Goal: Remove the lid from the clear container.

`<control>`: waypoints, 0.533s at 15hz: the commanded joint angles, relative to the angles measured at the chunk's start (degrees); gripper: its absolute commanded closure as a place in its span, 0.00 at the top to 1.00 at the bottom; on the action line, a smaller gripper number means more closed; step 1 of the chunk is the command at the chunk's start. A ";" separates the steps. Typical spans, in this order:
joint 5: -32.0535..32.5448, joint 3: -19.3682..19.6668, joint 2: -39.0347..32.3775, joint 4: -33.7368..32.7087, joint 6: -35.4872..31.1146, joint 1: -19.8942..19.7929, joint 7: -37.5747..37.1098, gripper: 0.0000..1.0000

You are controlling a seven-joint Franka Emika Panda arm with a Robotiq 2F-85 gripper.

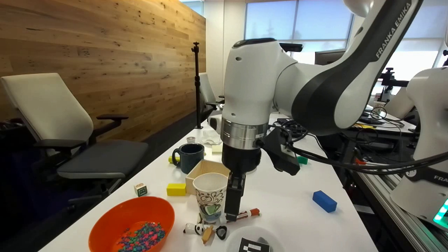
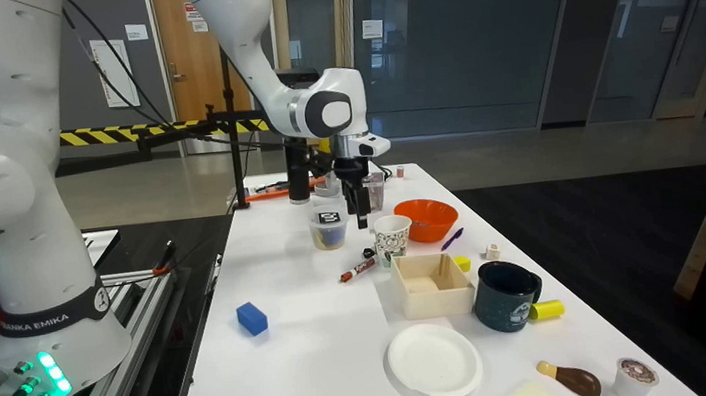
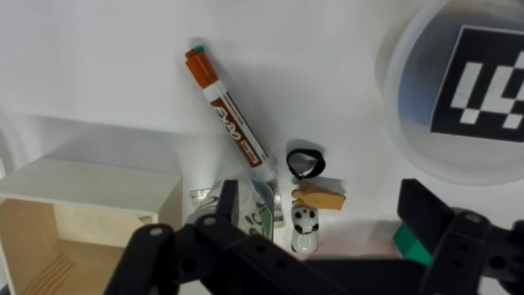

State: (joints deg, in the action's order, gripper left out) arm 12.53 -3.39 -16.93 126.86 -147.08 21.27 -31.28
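Note:
The clear container [image 2: 329, 234] is a round see-through tub with blue and yellow contents. Its pale see-through lid [image 3: 430, 157] is on top and bears a black-and-white square marker [image 3: 483, 82]. The container also shows, cut off by the bottom edge, in an exterior view [image 1: 233, 239]. In the wrist view it is at the upper right, cut off by the edge. My gripper [image 3: 321, 194] points down, open and empty, above the table beside the container and apart from it. It shows in both exterior views [image 1: 232, 214] [image 2: 360, 220]. One finger overlaps the paper cup [image 3: 251, 205] in the wrist view.
A panda figure [image 3: 305, 229], an orange toy [image 3: 319, 197], a black ring [image 3: 321, 166] and a marker pen [image 3: 233, 123] lie below the gripper. The orange bowl [image 2: 424, 230], wooden box [image 2: 438, 301], dark mug [image 2: 502, 307] and blue block [image 2: 252, 318] stand around.

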 commanded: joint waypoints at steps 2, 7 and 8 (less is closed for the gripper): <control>1.75 -0.85 2.96 4.33 0.22 1.30 -1.95 1.00; -1.20 -3.08 4.13 5.30 1.18 0.78 -0.24 1.00; -1.71 -3.51 4.16 5.41 1.21 0.58 0.20 1.00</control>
State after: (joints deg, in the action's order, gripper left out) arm 12.35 -5.42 -15.29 130.43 -147.08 22.56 -31.55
